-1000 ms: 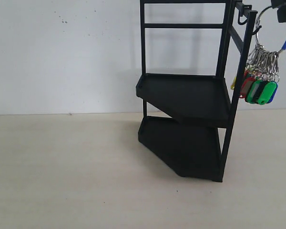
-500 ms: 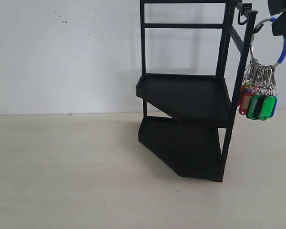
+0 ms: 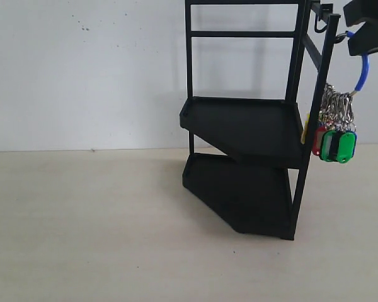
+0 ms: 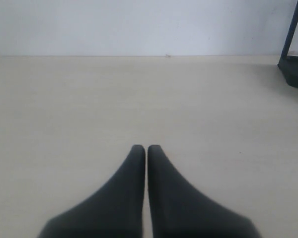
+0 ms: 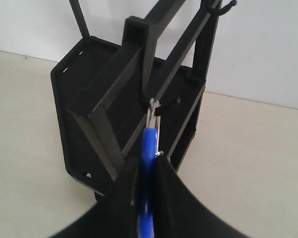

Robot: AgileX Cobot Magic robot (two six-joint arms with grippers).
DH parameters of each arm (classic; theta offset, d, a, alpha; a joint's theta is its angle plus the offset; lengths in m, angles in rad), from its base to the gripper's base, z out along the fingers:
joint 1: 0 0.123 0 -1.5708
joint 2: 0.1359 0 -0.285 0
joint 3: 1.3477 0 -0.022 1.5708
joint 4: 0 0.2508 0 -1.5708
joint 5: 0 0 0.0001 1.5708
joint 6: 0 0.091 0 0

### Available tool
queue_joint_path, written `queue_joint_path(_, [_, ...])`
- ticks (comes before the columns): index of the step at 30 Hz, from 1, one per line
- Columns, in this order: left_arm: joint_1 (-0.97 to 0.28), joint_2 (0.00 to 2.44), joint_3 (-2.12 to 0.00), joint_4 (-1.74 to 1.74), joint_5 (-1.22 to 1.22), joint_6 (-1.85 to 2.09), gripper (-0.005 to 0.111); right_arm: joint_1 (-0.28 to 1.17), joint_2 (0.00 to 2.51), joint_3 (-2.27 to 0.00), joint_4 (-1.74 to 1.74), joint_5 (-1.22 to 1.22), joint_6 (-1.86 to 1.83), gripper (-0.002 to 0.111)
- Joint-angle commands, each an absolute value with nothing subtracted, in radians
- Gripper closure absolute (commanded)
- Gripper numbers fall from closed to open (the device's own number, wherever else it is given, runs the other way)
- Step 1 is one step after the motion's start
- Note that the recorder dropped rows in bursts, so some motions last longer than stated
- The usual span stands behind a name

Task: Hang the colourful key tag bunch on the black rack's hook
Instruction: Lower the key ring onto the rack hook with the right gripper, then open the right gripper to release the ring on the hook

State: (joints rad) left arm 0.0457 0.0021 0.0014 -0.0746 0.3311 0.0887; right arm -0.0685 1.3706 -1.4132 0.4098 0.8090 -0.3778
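Exterior view gives me the right claw [image 3: 368,34] high beside the tall black metal corner rack [image 3: 190,75]. It is pinching the blue loop [image 3: 363,72] of the colourful bunch of plastic key tags [image 3: 334,135]. The bunch hangs free in the air, just beside the rack's front upright post, at the level of the upper tray.

I judge we are in the hanging step itself. In the right wrist view the metal ring [image 5: 153,106] at the end of the loop is right at the small black upturned prong hook [image 5: 171,104], but I cannot tell if it has passed over the tip. The next move, I think, is to open the claw and leave the ring on the hook. Then the claw moves clear, and the bunch stays hanging on the hook.

The upper angular tray [image 3: 239,123] and the lower angular tray [image 3: 239,189] hold nothing that I can see. The left claw [image 4: 146,148] is pressed together on nothing, over the pale worktop [image 4: 89,99], far from the rack.
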Motion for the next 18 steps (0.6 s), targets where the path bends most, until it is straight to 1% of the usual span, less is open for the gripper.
queue_joint_path(1, [0.049,0.0,0.0,-0.084,0.316,0.078,0.102,-0.07,1.375,-1.419,0.454,0.797,-0.413,0.103])
queue_joint_path(3, [0.049,0.0,0.0,-0.084,0.316,0.078,0.102,-0.07,1.375,-1.419,0.461,0.774,-0.413,0.092])
queue_joint_path(6, [0.049,0.0,0.0,-0.084,0.316,0.078,0.102,-0.07,1.375,-1.419,0.463,0.76,-0.413,0.067])
queue_joint_path(7, [0.049,0.0,0.0,-0.084,0.316,0.078,0.102,-0.07,1.375,-1.419,0.463,0.756,-0.413,0.06])
queue_joint_path(8, [0.049,0.0,0.0,-0.084,0.316,0.078,0.102,-0.07,1.375,-1.419,0.463,0.752,-0.413,0.055])
queue_joint_path(9, [0.049,0.0,0.0,-0.084,0.316,0.078,0.102,-0.07,1.373,-1.419,0.463,0.752,-0.413,0.054])
queue_joint_path(13, [0.049,0.0,0.0,-0.084,0.316,0.078,0.102,-0.07,1.347,-1.419,0.454,0.765,-0.413,0.057])
queue_joint_path(16, [0.049,0.0,0.0,-0.084,0.316,0.078,0.102,-0.07,1.314,-1.419,0.368,0.827,-0.399,0.057])
queue_joint_path(18, [0.049,0.0,0.0,-0.084,0.316,0.078,0.102,-0.07,1.286,-1.419,0.332,0.843,-0.392,0.061])
